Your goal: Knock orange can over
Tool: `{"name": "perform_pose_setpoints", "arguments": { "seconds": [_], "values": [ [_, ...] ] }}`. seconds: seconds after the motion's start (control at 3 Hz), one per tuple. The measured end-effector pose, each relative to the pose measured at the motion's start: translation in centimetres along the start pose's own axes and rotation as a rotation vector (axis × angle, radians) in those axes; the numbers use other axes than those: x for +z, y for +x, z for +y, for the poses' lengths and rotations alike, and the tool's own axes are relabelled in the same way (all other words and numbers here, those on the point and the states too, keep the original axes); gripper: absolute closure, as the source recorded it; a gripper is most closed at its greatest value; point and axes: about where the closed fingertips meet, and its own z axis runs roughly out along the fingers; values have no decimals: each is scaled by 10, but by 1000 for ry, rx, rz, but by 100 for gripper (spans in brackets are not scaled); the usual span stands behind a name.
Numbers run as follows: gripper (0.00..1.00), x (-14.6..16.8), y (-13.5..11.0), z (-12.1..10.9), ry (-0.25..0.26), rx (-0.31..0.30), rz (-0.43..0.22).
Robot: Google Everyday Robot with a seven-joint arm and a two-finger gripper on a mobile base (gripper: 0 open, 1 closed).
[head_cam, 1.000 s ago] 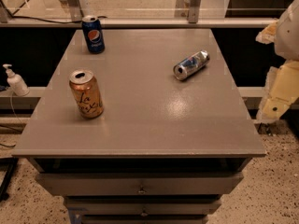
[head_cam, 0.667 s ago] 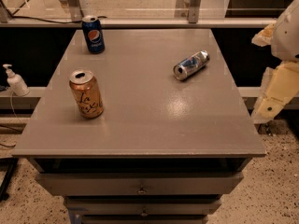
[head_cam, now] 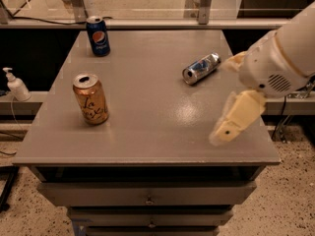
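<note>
The orange can (head_cam: pixel 91 99) stands upright on the left part of the grey table (head_cam: pixel 147 132), copper-orange with dark cursive lettering and a silver top. My gripper (head_cam: pixel 230 118) hangs off the white arm (head_cam: pixel 280 58) over the table's right front part, well to the right of the orange can and apart from it. It holds nothing that I can see.
A blue Pepsi can (head_cam: pixel 98 36) stands upright at the table's back left. A silver-and-blue can (head_cam: pixel 201 68) lies on its side at the back right, just left of my arm. A soap dispenser (head_cam: pixel 17 85) stands on a ledge at left. Drawers (head_cam: pixel 147 198) sit below the tabletop.
My arm and gripper have moved left from the right edge of the view to over the table's right side. The cans have not moved.
</note>
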Motion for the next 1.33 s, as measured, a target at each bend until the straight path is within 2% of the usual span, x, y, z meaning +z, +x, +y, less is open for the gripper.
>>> {"name": "perform_pose_setpoints", "arguments": {
  "seconds": [0.67,1.0,1.33],
  "values": [
    [0,73,-79,46,-123,-1,-357],
    [0,70,-98,53,-139,3,-407],
    [0,70,-97,53,-137,1,-404]
  ]
}}
